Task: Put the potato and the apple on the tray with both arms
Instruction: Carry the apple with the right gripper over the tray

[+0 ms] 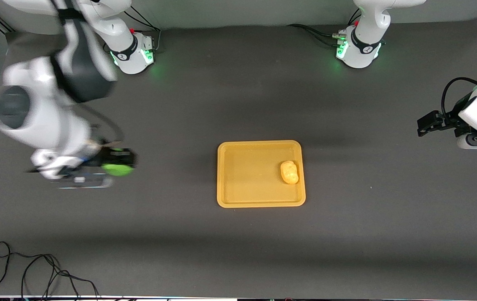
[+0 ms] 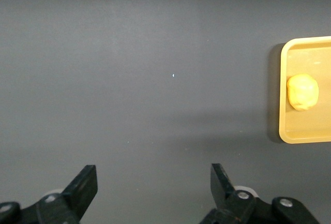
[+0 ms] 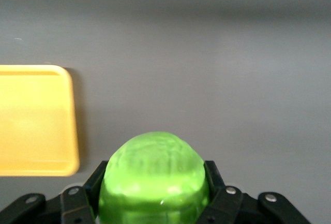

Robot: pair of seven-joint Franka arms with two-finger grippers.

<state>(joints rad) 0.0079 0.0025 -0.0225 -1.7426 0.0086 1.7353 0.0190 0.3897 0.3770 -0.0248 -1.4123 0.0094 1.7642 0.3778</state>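
Note:
The orange-yellow tray (image 1: 242,175) lies mid-table. The yellow potato (image 1: 289,172) rests in the tray near its edge toward the left arm's end; it also shows in the left wrist view (image 2: 302,92) on the tray (image 2: 289,125). My right gripper (image 1: 117,164) is shut on the green apple (image 1: 117,169) over bare table toward the right arm's end, apart from the tray. In the right wrist view the apple (image 3: 153,180) fills the space between the fingers and a corner of the tray (image 3: 36,125) shows. My left gripper (image 1: 428,123) is open and empty over bare table at the left arm's end; it shows in its wrist view (image 2: 153,188).
Black cables (image 1: 34,271) lie on the table near the front camera at the right arm's end. The two arm bases (image 1: 136,52) (image 1: 357,50) glow green along the table's edge farthest from the front camera.

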